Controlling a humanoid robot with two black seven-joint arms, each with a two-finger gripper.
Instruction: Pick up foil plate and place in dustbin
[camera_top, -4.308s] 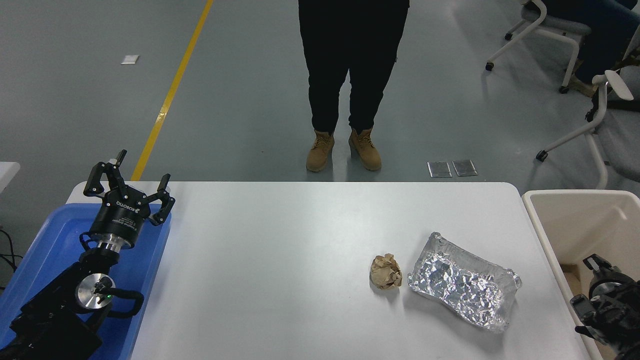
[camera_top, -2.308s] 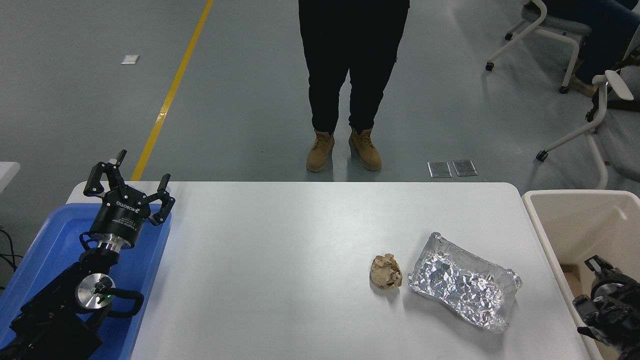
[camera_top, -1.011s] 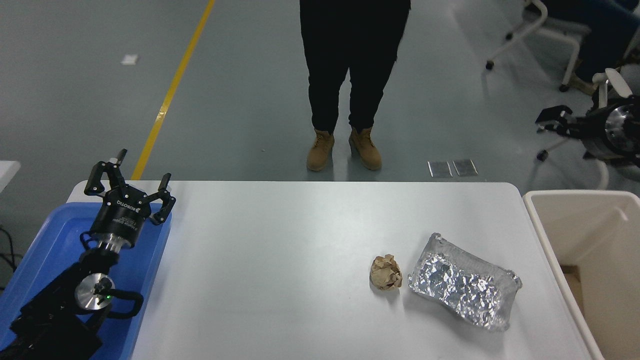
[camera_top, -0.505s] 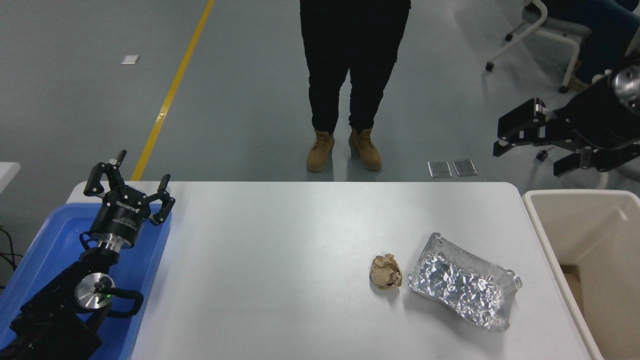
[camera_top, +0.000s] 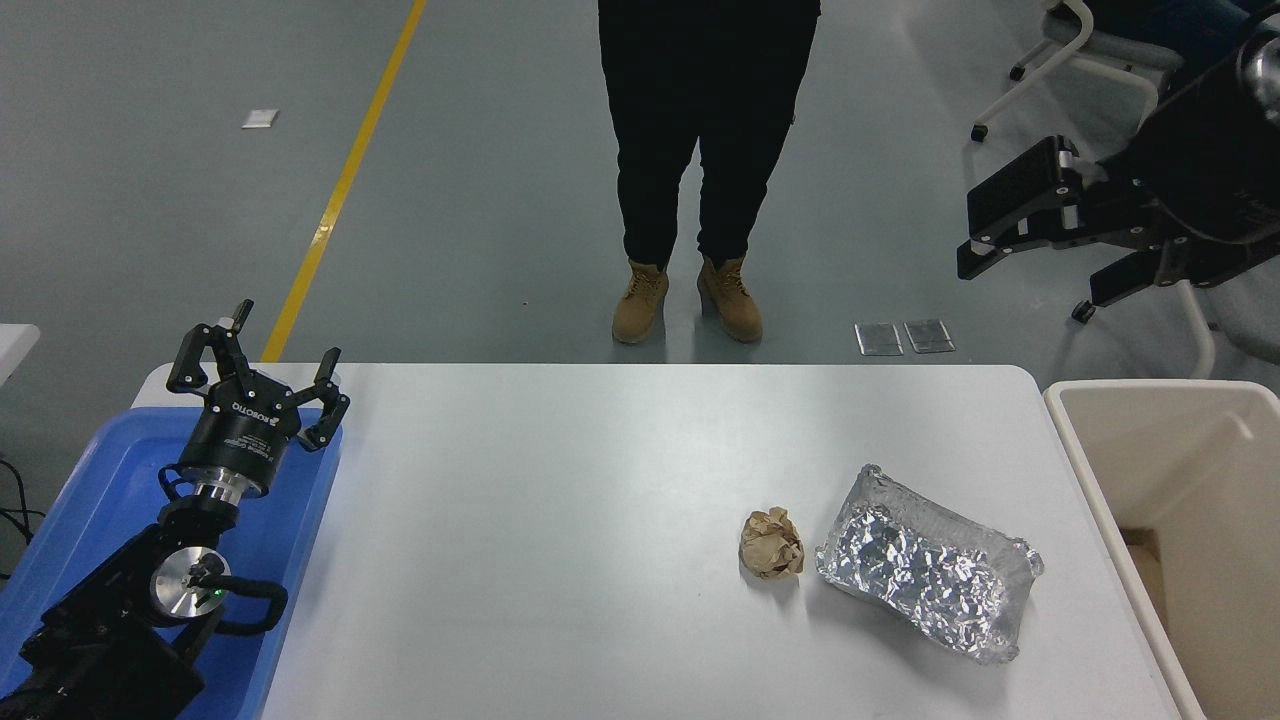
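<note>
While the shiny crinkled silver foil plate (camera_top: 925, 578) is lying on the white table (camera_top: 560, 520), the right black gripper (camera_top: 1035, 262) is hovering high at upper right, fingers spread wide, gripping nothing; the left black gripper (camera_top: 258, 373) is sitting parked, likewise spread and empty.

The foil plate (camera_top: 928, 575) lies on the table (camera_top: 560, 520) beside the dustbin (camera_top: 1105, 500), right tool (camera_top: 1035, 270) spread overhead.

The right pincer (camera_top: 1035, 268) has risen from beside the dustbin (camera_top: 1075, 455) to high above it, fingers now spread.

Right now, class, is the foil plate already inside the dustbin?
No. The foil plate lies on the white table beside the paper ball, left of the dustbin.
</note>
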